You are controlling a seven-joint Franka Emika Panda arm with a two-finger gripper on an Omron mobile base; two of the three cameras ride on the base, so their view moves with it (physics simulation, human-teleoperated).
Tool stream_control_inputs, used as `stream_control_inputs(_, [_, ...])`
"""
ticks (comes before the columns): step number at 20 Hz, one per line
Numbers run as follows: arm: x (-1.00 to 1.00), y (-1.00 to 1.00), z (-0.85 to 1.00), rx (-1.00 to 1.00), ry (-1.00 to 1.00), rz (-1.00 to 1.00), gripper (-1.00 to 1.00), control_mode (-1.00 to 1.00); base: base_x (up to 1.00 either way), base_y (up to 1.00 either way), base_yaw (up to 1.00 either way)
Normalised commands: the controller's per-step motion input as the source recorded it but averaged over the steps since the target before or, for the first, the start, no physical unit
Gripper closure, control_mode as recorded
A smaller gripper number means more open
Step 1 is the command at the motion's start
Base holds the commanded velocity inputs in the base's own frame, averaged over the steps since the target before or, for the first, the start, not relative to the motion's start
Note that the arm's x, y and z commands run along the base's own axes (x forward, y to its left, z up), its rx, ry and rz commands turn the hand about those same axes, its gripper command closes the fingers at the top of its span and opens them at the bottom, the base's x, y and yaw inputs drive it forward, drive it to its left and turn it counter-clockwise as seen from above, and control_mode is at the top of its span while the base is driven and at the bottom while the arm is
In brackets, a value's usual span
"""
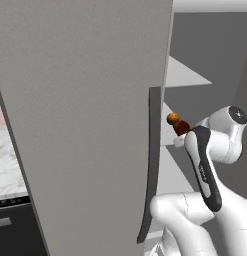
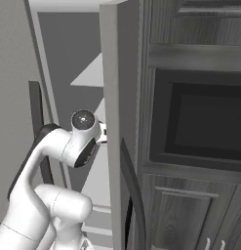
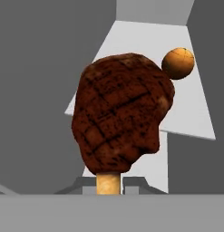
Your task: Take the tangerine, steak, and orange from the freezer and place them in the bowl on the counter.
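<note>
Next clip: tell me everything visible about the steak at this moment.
The steak is a dark maroon-brown lump with a charred criss-cross grill pattern and a pale tan bone stub at its bottom in the hand view. It stands upright just ahead of the end effector, apparently clamped by that stub and clear of the pale freezer shelf behind. A small orange fruit sits just beyond it, looking apart.

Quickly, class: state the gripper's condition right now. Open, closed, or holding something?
Gripper: closed on the steak, gripped at its pale stub, inside the freezer.
</note>
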Motion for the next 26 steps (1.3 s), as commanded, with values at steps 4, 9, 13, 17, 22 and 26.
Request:
stream_control_inputs(4, [-0.56,0.09,0.28,0.00,0.02,-0.01,1.00,-1.00,0.00,0.00,0.00])
stream_control_inputs(9, [-0.53,0.14,0.32,0.00,0.02,-0.03,1.00,-1.00,0.00,0.00,0.00])
stream_control_inputs(13, [-0.66,0.13,0.32,0.00,0.00,-0.04,1.00,-1.00,0.00,0.00,0.00])
stream_control_inputs(17, [-0.76,0.00,0.40,0.00,0.00,0.00,1.00,-1.00,0.00,0.00,0.00])
stream_control_inputs(22, [-0.63,0.04,0.42,0.00,0.00,0.00,1.00,-1.00,0.00,0.00,0.00])
stream_control_inputs(26, [-0.62,0.14,0.33,0.00,0.01,0.00,1.00,-1.00,0.00,0.00,0.00])
